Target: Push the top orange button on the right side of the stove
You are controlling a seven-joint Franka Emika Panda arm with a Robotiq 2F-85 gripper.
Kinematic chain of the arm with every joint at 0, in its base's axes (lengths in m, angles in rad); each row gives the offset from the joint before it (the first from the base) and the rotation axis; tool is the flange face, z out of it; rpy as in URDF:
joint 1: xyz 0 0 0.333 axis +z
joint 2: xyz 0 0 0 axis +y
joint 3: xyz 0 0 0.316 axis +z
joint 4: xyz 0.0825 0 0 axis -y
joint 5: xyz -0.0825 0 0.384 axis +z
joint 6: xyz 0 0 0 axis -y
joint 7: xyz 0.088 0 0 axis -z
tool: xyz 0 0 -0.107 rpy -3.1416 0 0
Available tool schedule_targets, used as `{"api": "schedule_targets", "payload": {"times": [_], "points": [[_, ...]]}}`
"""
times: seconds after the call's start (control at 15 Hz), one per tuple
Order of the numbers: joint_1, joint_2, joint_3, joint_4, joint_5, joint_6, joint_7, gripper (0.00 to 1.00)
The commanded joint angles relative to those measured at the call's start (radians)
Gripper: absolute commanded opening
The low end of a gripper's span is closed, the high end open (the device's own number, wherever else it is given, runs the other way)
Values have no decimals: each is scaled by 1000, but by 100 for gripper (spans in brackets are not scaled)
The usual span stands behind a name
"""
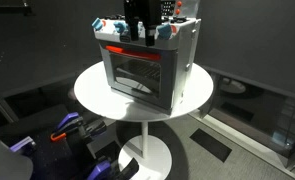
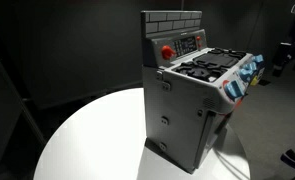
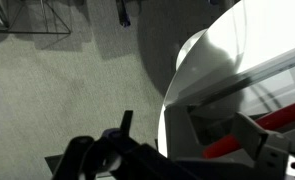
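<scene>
A round white table (image 1: pixel 87 92) carries the stove (image 1: pixel 147 70), which stands upright on its top. The stove is a small grey box with a glass front door and a red-orange strip above it. Its brick-patterned back panel bears a red button (image 2: pixel 168 51), and blue-white knobs (image 2: pixel 245 76) line the front edge. Behind the glass there may be a wire rack, but reflections blur it. The gripper (image 1: pixel 144 38) hangs in front of the stove, too dark to tell whether its jaws are parted or closed.
</scene>
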Motion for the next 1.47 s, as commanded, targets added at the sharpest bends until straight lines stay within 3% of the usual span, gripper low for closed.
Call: {"api": "schedule_targets", "payload": {"times": [0.0, 0.73, 1.4], "points": [[7, 0, -7, 1, -3, -2, 2, 100], [22, 16, 7, 125, 0, 12, 21, 100], [22, 200, 34, 346, -15, 177, 116, 100]]}}
